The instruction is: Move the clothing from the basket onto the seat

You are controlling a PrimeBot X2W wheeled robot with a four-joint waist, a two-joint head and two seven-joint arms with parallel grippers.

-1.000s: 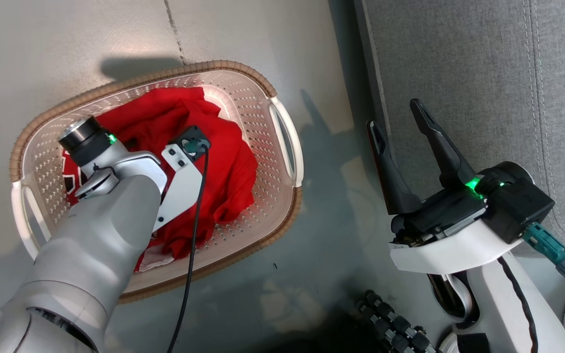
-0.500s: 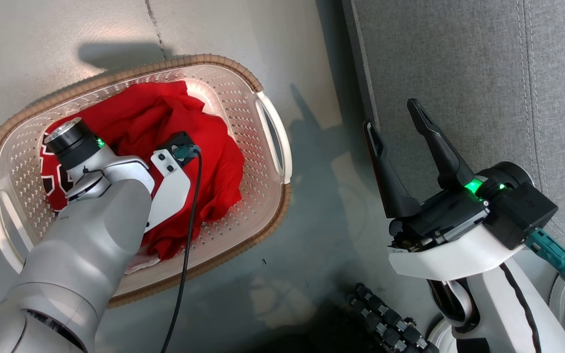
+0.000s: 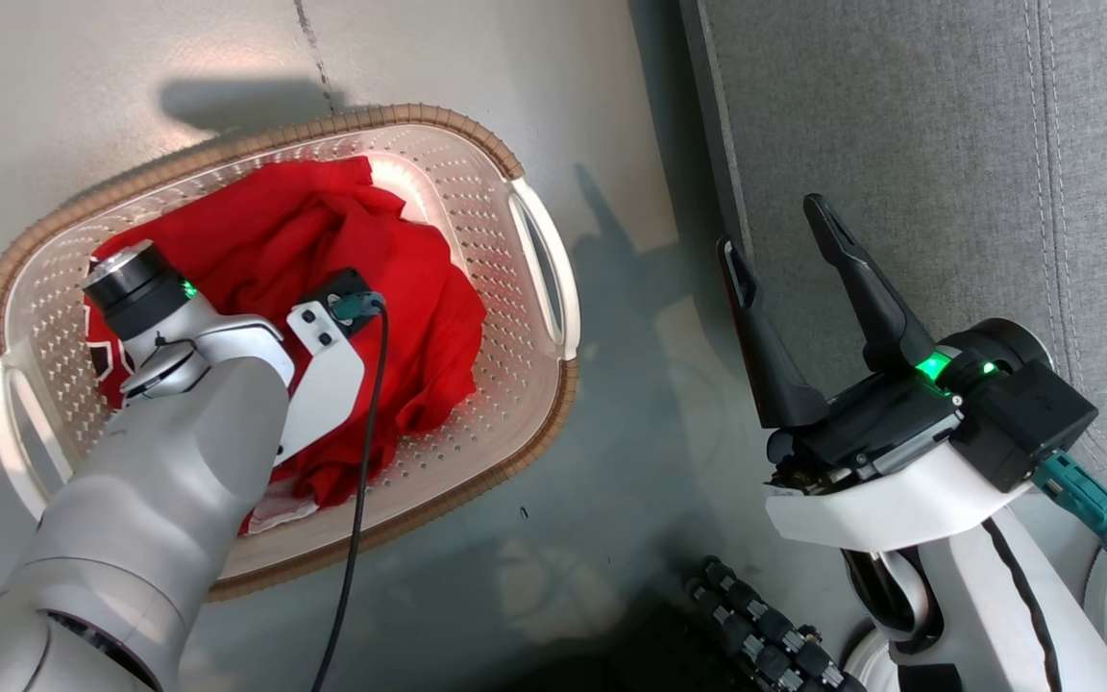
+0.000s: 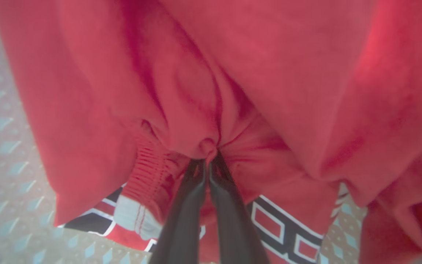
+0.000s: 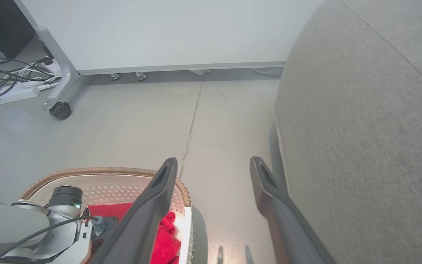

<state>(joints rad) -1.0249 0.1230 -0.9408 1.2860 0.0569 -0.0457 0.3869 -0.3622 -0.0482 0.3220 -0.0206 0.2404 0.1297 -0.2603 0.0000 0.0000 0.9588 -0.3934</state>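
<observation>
The grey seat (image 3: pixel 947 115) takes the whole right side of the head view and I see no clothing on the part that shows. On the grey floor (image 3: pixel 131 58) beside it, a little apart from it, stands the cream laundry basket (image 3: pixel 256 144) with the brown woven rim, and both garments are inside it. The plain red garment (image 3: pixel 419 288) lies on top in loose folds. The jersey (image 4: pixel 288 227), with its black-and-white lettering, lies under it and shows at the edge. The left forearm (image 3: pixel 159 481) reaches down into the basket. What has just changed is at the left gripper (image 4: pixel 207 161): a moment ago its fingers stood wide apart over the pile, and now in the left wrist view they are pressed together on a small gathered fold of the plain red garment, with the cloth puckered around the tips. The right gripper (image 3: pixel 772 223) waits with its fingers well apart and nothing between them, at the near edge of the seat. I judge that the grasp is now made and the transfer itself has not begun. The next move should be a lift clear of the rim and a carry over to the seat. The hold is only on a thin fold, so it may slip, and the jersey below may be dragged up with it
</observation>
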